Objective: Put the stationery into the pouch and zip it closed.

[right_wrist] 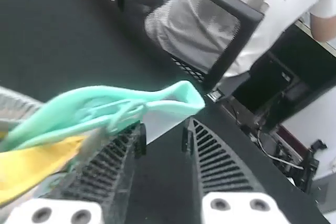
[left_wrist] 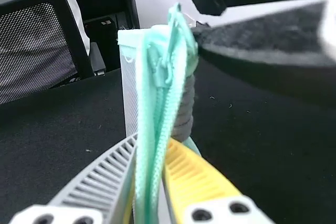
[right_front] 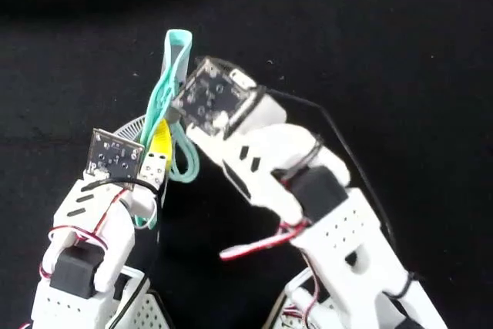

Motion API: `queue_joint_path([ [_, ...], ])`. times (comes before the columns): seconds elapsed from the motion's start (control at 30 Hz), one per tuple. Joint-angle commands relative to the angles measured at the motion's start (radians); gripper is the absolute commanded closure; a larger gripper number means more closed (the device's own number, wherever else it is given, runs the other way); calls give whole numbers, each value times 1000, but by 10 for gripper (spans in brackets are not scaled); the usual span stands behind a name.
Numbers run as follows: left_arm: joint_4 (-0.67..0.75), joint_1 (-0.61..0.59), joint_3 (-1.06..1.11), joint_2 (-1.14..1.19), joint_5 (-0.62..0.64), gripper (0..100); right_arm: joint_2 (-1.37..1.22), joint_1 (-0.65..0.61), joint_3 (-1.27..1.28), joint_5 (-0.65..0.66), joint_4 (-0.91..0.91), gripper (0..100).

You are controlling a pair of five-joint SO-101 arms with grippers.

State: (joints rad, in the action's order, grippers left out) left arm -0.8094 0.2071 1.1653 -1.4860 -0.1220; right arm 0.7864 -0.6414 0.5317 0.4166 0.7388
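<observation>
Left gripper [left_wrist: 152, 174] is clamped on the mint pouch [left_wrist: 168, 72], pinching its lower part between grey and yellow fingers. The pouch is held upright, off the black table [right_front: 385, 52]. Right gripper [right_wrist: 163, 135] has its fingers apart, with the pouch's top end at their tips and one finger near the zipper pull [left_wrist: 157, 64].

Risks:
- The limp pouch twists or slips in the left pinch if the right tugs hard.
- The right misses the small pull and grabs fabric, jamming the zipper.

Cannot tell if the stationery is inside.

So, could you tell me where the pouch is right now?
In the high view the pouch is left of centre, clamped in the left gripper, with the right gripper beside it.
</observation>
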Motion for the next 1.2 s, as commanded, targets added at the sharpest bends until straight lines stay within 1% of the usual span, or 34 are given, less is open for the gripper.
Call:
queue_joint_path([
  [0.0,-17,-8,25,5,11,970,74,-48,15,-3,17,866],
  [0.23,-18,-2,25,5,11,970,87,-49,79,-6,-115,865],
  [0.4,-20,-4,25,5,9,970,58,-46,74,-3,-158,864],
  [0.47,-21,-10,28,5,8,970,36,-49,73,-5,-150,864],
  [0.53,-37,-10,38,3,2,970,28,-52,76,-9,-101,864],
  [0.6,-38,-10,58,3,-32,970,38,-52,71,-11,-40,864],
  [0.7,-40,-10,91,3,-77,970,101,-51,94,-11,25,866],
  [0.77,-40,-8,120,3,-115,970,162,-52,137,-12,28,866],
  [0.87,-41,-12,162,3,-184,970,286,-66,214,-64,17,865],
  [0.97,-78,-12,183,3,-238,970,426,-97,309,-72,12,865],
  [1.17,-95,-12,194,3,-258,970,615,-94,470,-72,-25,864],
])
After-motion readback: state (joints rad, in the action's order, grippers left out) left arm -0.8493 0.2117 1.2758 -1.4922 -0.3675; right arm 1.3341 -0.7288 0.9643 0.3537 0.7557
